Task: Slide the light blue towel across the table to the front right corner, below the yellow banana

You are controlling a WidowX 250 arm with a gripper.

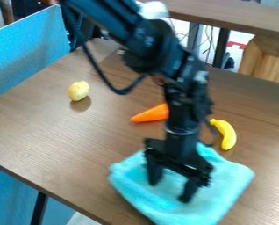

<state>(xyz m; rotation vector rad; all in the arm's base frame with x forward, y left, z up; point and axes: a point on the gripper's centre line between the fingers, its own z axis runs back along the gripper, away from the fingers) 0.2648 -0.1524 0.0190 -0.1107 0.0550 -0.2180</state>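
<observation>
One blue cloth (228,176) under my gripper (171,188), its fingers parted.
I see it laid flat, so fabric backs both fingertips; carrot (149,115) and banana (227,132) sit beyond the gripper, potato (78,91) farther off.

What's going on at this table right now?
The robot arm's gripper is over the turquoise cloth, fingers apart, with nothing visibly held between them; whether they touch the cloth, I can't tell. Beyond the cloth on the wooden table lie an orange carrot, partly hidden by the arm, and a yellow banana. A yellowish, potato-like item sits farther off.
</observation>
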